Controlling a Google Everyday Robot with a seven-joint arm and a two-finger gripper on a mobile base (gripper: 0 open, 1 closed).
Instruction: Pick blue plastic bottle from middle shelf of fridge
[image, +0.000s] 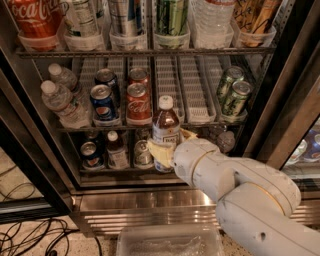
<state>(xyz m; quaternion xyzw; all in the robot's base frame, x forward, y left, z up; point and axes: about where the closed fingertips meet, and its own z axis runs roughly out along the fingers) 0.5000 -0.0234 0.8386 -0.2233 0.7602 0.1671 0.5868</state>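
The blue plastic bottle (166, 128) has dark brown liquid, a white cap and a white label with dark-blue print. It stands upright in my gripper (167, 149), whose yellowish fingers (159, 151) are shut around its lower body. The bottle is held out in front of the middle shelf (192, 95) of the fridge (280, 110), overlapping the shelf's front edge and the lower shelf behind it. My white arm (240, 190) reaches in from the lower right.
On the middle shelf stand two clear water bottles (62, 97), Pepsi cans (103, 102), Coca-Cola cans (138, 100) and green cans (232, 95). Cans and a small bottle (116, 150) fill the lower shelf. A clear bin (170, 242) sits on the floor, cables (30, 235) at left.
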